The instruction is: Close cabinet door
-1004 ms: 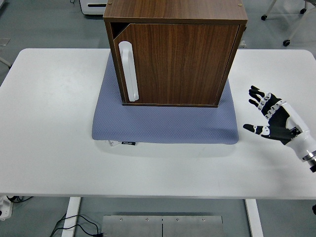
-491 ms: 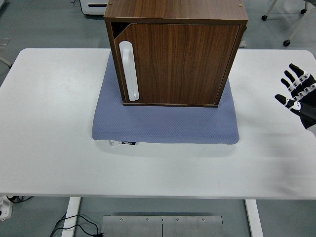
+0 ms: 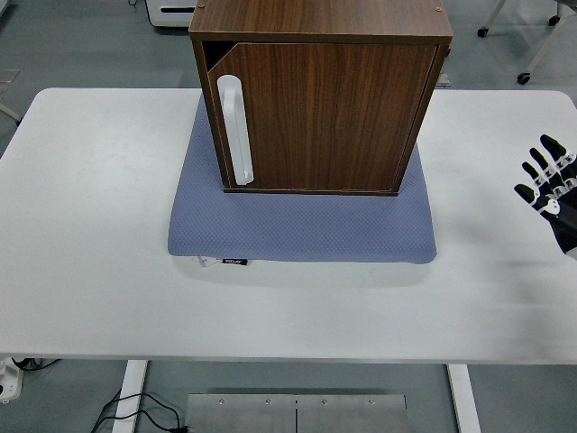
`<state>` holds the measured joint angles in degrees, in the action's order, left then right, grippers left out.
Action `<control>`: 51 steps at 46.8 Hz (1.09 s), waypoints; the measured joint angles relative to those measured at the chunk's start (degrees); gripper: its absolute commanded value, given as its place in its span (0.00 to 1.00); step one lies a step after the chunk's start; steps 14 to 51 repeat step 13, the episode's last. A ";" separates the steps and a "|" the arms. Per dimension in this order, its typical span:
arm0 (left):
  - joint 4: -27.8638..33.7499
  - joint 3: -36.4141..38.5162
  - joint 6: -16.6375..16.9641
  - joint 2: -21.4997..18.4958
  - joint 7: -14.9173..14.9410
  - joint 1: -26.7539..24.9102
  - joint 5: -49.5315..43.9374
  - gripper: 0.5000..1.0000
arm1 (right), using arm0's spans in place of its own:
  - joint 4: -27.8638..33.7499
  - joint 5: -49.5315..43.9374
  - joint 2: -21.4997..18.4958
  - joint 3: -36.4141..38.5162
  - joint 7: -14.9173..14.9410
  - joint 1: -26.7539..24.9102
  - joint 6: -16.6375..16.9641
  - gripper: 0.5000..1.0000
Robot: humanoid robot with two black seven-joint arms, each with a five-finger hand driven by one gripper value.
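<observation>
Cabinet (image 3: pixel 320 95) of dark wood stands on a blue-grey mat (image 3: pixel 302 225) toward the far side of the white table (image 3: pixel 90 271), roughly in the middle of its width. Its door (image 3: pixel 325 117) covers the front and lies flush with the frame, apart from the cut-off upper left corner, where a dark triangular gap shows. A white vertical handle (image 3: pixel 236 131) sits near the door's left edge. The mat spreads out past the cabinet toward the near edge, and a small dark label shows at its near left corner.

The right hand (image 3: pixel 550 185) is at the picture's right edge, over the table and well apart from the cabinet and the mat. Its fingers (image 3: pixel 541 167) are spread and point away from the robot, holding nothing. Only part of the hand is inside the picture. The left hand does not show.
</observation>
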<state>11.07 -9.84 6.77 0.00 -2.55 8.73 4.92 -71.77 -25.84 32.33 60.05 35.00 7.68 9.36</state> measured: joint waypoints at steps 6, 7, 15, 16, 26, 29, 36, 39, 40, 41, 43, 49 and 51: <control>0.00 0.00 0.00 0.00 0.00 0.03 0.00 1.00 | -0.05 0.00 0.01 0.00 0.00 -1.39 0.39 1.00; 0.00 0.00 0.00 0.00 0.00 0.04 0.00 1.00 | -0.07 0.00 0.01 0.00 0.00 -1.52 0.45 1.00; 0.00 0.00 0.00 0.00 -0.01 0.02 0.00 1.00 | -0.14 0.00 0.01 -0.01 0.00 -1.74 0.48 1.00; 0.00 0.00 0.00 0.00 -0.01 0.02 0.00 1.00 | -0.14 0.00 0.01 -0.01 0.00 -1.74 0.48 1.00; 0.00 0.00 0.00 0.00 -0.01 0.02 0.00 1.00 | -0.14 0.00 0.01 -0.01 0.00 -1.74 0.48 1.00; 0.00 0.00 0.00 0.00 -0.01 0.02 0.00 1.00 | -0.14 0.00 0.01 -0.01 0.00 -1.74 0.48 1.00; 0.00 0.00 0.00 0.00 -0.01 0.02 0.00 1.00 | -0.14 0.00 0.01 -0.01 0.00 -1.74 0.48 1.00; 0.00 0.00 0.00 0.00 -0.01 0.02 0.00 1.00 | -0.14 0.00 0.01 -0.01 0.00 -1.74 0.48 1.00; 0.00 0.00 0.00 0.00 -0.01 0.02 0.00 1.00 | -0.14 0.00 0.01 -0.01 0.00 -1.74 0.48 1.00; 0.00 0.00 0.00 0.00 -0.01 0.02 0.00 1.00 | -0.14 0.00 0.01 -0.01 0.00 -1.74 0.48 1.00; 0.00 0.00 0.00 0.00 -0.01 0.02 0.00 1.00 | -0.14 0.00 0.01 -0.01 0.00 -1.74 0.48 1.00; 0.00 0.00 0.00 0.00 -0.01 0.02 0.00 1.00 | -0.14 0.00 0.01 -0.01 0.00 -1.74 0.48 1.00; 0.00 0.00 0.00 0.00 -0.01 0.02 0.00 1.00 | -0.14 0.00 0.01 -0.01 0.00 -1.74 0.48 1.00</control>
